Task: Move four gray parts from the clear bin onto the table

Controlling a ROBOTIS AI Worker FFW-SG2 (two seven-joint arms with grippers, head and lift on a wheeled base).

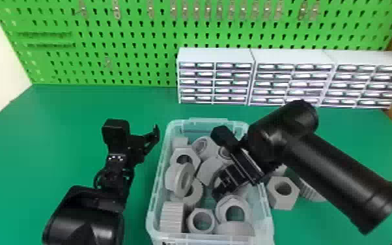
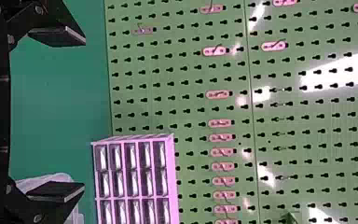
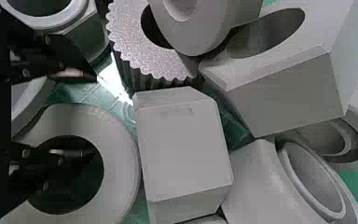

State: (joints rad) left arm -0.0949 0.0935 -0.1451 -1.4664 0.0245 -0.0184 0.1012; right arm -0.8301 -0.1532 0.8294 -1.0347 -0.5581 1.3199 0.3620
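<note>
1. Green pegboard [image 1: 133,32] and drawer cabinets [image 1: 216,56] stand beyond the bench [image 1: 58,130].
2. Gray parts [image 1: 172,216] fill the clear bin [image 1: 267,215]; at its three o'clock, a gray hex nut [image 1: 286,202] lies on the bench.
3. Left tool [image 1: 136,133], at the bin's ten o'clock: fingers apart.
4. Right tool [image 1: 218,190], in the bin: fingers apart by a gray ring [image 3: 119,154].

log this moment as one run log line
right gripper: open, at gray parts in clear bin | left gripper: open, left of bin | gray nut: on table, right of bin
</note>
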